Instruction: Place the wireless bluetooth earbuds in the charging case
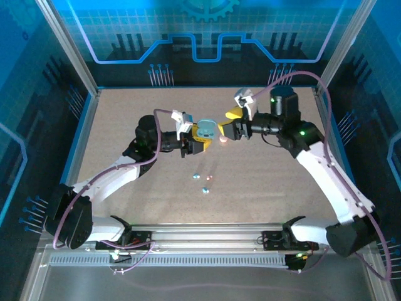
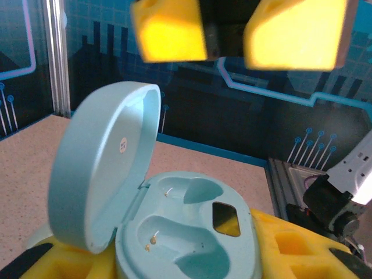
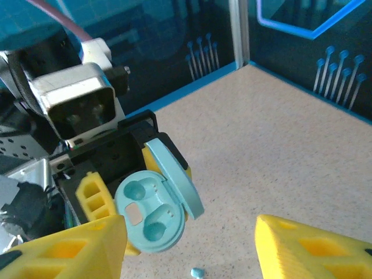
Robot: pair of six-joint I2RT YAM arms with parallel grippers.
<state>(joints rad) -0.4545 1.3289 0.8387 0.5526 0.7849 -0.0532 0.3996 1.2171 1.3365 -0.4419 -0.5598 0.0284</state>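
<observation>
While left tool [image 2: 180,263] pinches open charging case [image 2: 192,229] | right tool [image 3: 190,247] spread, empty | earbuds [image 1: 204,189] loose on table [image 1: 125,119]

1. Case [image 2: 192,244]: smooth matt plastic, pale teal inside and out, with tiny shiny metal pins [image 2: 153,238] in its wells.
2. Jaws: matt yellow plastic with faintly grainy faces.
3. Worktop [image 1: 125,119]: matt, finely speckled beige, rough-looking.
4. Rail [image 1: 207,233] at the near edge: bare brushed metal.
5. Arm shells [image 1: 332,182]: smooth white plastic with a slight sheen.

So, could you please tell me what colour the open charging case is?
The charging case is light teal-blue; clearest in the left wrist view.
</observation>
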